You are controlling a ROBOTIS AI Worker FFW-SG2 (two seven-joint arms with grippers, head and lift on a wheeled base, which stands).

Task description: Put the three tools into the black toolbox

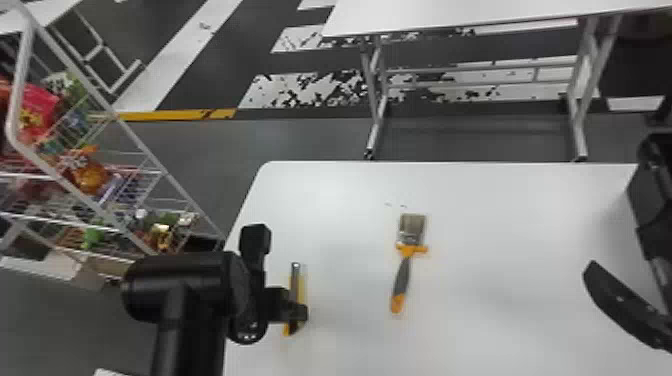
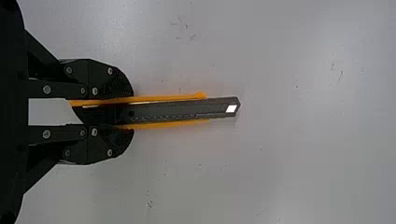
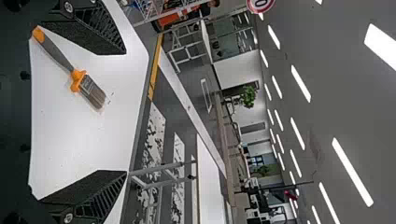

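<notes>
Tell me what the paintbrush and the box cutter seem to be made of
The paintbrush has a smooth orange and grey handle, probably plastic, maybe rubbery where grey; its band glints like metal, and the matte bristles look fibrous, natural or synthetic. The box cutter has evenly coloured orange sides that suggest hard plastic; its dark, crisp-edged middle could be metal or plastic.

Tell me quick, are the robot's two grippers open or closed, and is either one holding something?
Left gripper: closed on the orange-and-black knife.
Right gripper: open wide, holding nothing.
</notes>
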